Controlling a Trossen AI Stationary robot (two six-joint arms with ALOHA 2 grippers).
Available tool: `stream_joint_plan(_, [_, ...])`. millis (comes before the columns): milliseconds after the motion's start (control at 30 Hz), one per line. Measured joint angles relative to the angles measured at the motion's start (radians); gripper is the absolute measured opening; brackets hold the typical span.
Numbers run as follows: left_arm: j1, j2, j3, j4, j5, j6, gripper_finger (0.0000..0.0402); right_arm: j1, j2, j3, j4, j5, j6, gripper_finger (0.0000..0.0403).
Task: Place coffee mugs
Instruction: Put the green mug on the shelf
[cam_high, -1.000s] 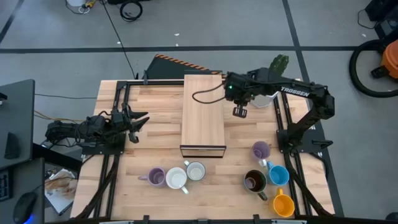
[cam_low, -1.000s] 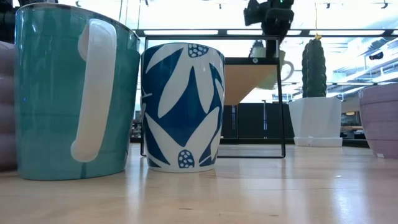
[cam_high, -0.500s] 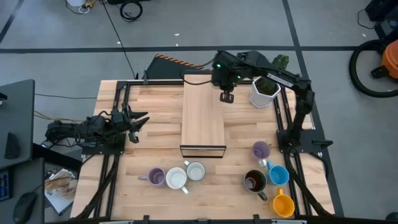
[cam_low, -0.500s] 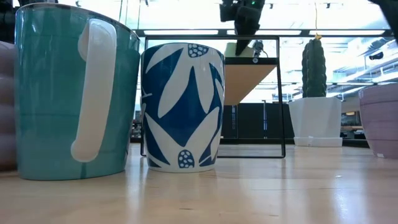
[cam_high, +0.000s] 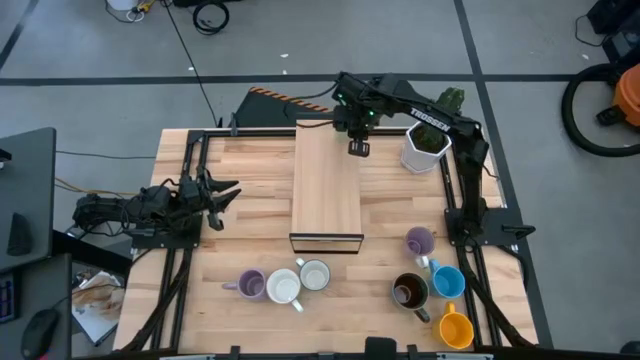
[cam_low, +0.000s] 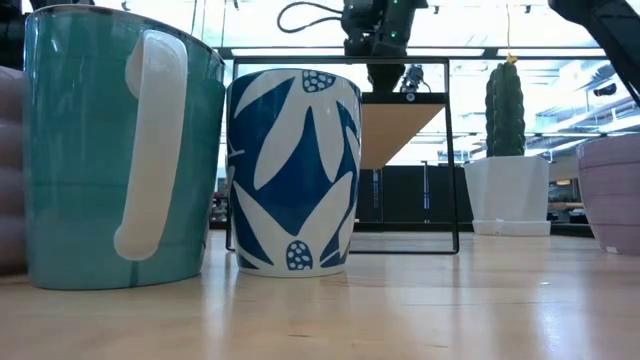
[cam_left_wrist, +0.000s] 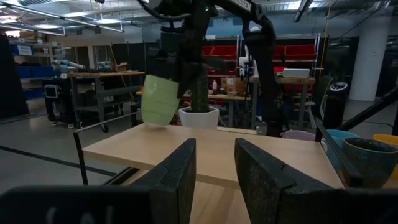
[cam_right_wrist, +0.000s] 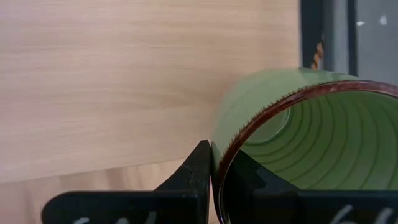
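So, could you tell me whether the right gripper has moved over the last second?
Yes. In the high view the right gripper, shut on the light green mug, has travelled along the wooden shelf toward its far end, away from the mugs at the near edge.

Eight coffee mugs (cam_high: 284, 287): seven on the table (cam_high: 250, 180), one green mug (cam_right_wrist: 292, 137) apparently above the shelf (cam_high: 326, 185); one cactus pot (cam_high: 425, 148).

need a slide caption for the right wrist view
Right pincer shut on the rim of the light green mug, held over the wooden shelf top.
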Motion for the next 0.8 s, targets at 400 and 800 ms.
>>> stream_joint_plan(400, [0.0, 0.006, 0.0, 0.001, 0.0, -0.002, 0.0117, -0.01, 0.014, 0.0, 0.003, -0.021, -0.03, 0.0037])
stream_joint_plan(800, [0.0, 0.006, 0.0, 0.002, 0.0, -0.002, 0.0117, -0.01, 0.016, 0.0, 0.055, 0.033, -0.003, 0.0111])
